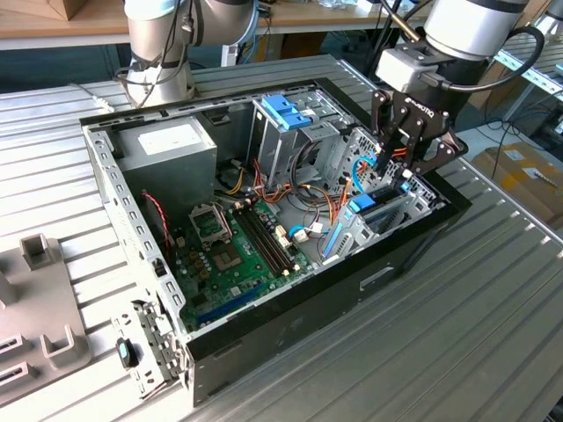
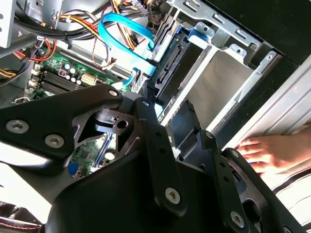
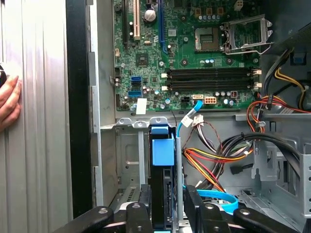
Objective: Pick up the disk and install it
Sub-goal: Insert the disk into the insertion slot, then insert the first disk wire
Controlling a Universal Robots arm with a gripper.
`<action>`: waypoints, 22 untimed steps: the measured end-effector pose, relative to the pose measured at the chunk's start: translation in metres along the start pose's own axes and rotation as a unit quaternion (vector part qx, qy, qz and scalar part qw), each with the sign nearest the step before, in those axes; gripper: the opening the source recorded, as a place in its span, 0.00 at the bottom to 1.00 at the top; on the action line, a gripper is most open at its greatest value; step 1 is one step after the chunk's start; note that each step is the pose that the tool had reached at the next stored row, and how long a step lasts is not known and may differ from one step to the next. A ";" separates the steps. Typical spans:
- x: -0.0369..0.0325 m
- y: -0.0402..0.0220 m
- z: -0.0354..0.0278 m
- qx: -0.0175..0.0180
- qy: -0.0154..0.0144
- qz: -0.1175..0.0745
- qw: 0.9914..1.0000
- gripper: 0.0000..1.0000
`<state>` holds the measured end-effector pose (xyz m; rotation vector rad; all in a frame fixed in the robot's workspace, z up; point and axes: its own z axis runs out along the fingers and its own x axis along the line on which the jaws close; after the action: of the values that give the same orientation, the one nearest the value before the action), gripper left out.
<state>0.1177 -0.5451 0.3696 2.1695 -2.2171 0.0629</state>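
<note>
Most of the task is judged to be done: the disk (image 3: 163, 151) is seen standing on edge in a slot of the drive cage (image 3: 127, 160) at one end of the open computer case (image 1: 290, 316), with its light-blue frame end facing the motherboard (image 3: 194, 58). The pick-up can therefore be counted as finished, and only the final seating is left to be confirmed (whether the disk is pushed fully home cannot be made out). The gripper (image 3: 167, 216) is set astride the disk in the first wrist view, but whether it is clamped on it or let go cannot be told. In the second wrist view the disk's dark connector edge is shown, with a blue data cable (image 2: 121, 29) running close to it; whether the two are joined cannot be told. A person's hand (image 2: 265, 150) is seen in both wrist views, resting on the ribbed table (image 1: 493, 352) just outside the case wall. The wider layout is given by the exterior view, where the gripper hangs over the case end at the exterior view's right and the grey power supply (image 1: 167, 145) is seen well apart at the far corner.
</note>
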 end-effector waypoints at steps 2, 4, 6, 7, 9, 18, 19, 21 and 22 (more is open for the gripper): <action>0.0000 0.0000 0.0000 0.000 0.000 0.000 1.000 0.42; 0.0000 0.0000 0.0000 0.000 0.000 0.000 1.000 0.42; 0.0000 0.0000 0.0001 0.000 0.000 0.000 1.000 0.42; 0.0000 0.0000 0.0001 0.000 0.000 0.000 1.000 0.42; 0.0000 0.0000 0.0001 0.000 0.000 0.000 1.000 0.42; 0.0000 0.0001 0.0005 0.000 0.000 0.005 1.000 0.42; 0.0000 0.0001 0.0005 0.000 0.000 0.005 1.000 0.42; 0.0000 0.0001 0.0005 0.000 0.000 0.006 1.000 0.42; 0.0000 0.0001 0.0005 0.000 0.000 0.006 1.000 0.42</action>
<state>0.1176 -0.5452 0.3690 2.1569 -2.2292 0.0625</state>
